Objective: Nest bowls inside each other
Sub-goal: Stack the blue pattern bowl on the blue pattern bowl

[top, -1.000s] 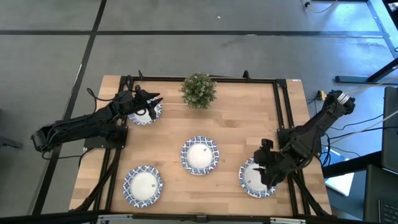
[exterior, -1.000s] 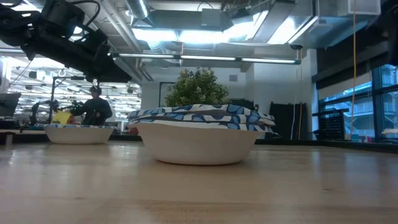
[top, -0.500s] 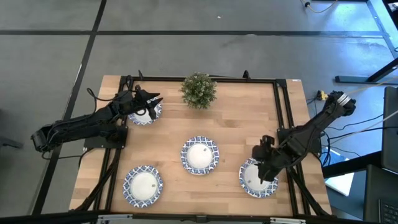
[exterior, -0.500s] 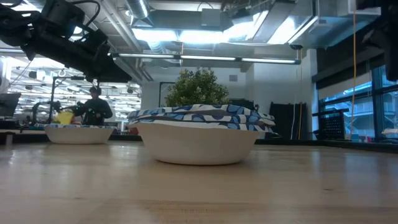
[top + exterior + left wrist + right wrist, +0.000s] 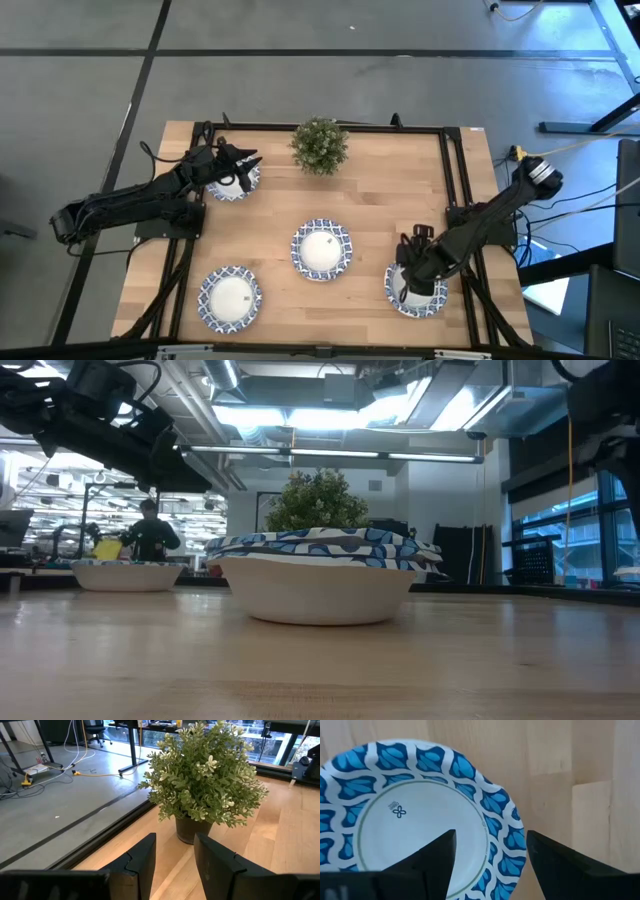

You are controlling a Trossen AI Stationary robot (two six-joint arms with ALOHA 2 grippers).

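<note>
Blue-rimmed white bowls sit base-down at four spots in the high view: far left [image 5: 232,182], centre [image 5: 322,249], near left [image 5: 231,298] and near right [image 5: 415,286]. In the low view the centre bowl [image 5: 318,575] shows more than one patterned rim, one inside another. My right gripper [image 5: 410,272] hangs open above the near-right bowl [image 5: 420,820], its fingers [image 5: 437,851] spread over the rim's right part. My left gripper [image 5: 246,164] is open and waits above the far-left bowl [image 5: 125,572], facing the plant [image 5: 205,780].
The small green potted plant [image 5: 320,145] stands at the table's far edge, between the arms. Bare wood lies between the bowls. A black frame [image 5: 455,170] runs along the table's sides. A person [image 5: 150,535] shows far off in the room behind.
My right gripper has come down and turned above the near-right bowl, with the arm folding lower. In the low view that arm has come into the picture at the upper right. The bowls have stayed where they were.
</note>
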